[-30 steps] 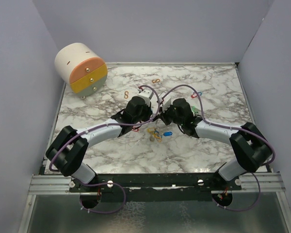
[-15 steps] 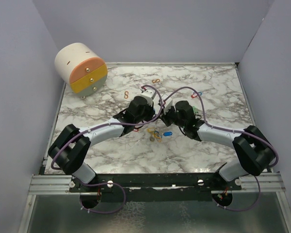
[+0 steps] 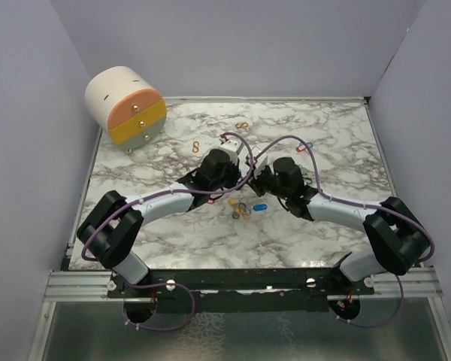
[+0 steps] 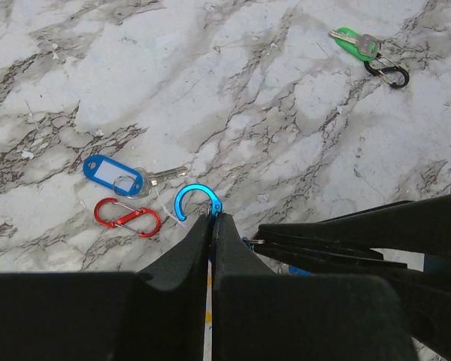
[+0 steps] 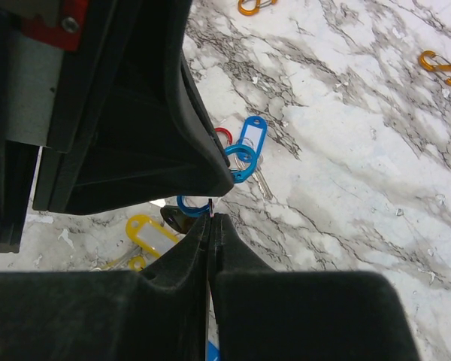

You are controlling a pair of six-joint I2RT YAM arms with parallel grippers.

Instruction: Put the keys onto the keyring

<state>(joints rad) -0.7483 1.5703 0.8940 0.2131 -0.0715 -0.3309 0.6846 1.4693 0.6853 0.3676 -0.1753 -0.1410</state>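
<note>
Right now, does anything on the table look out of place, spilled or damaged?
Nothing looks damaged or spilled. The blue-tagged key, green-tagged key and red clip lie loose and flat, scattered on the marble table. The left gripper, shut, pinches a blue clip; the right gripper is shut beside it.

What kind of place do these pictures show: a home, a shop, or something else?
Probably a robot test cell, not a home: a marble-patterned table boxed in by plain lilac walls, two arms bolted to a metal rail, and small props such as tagged keys and carabiner clips.
</note>
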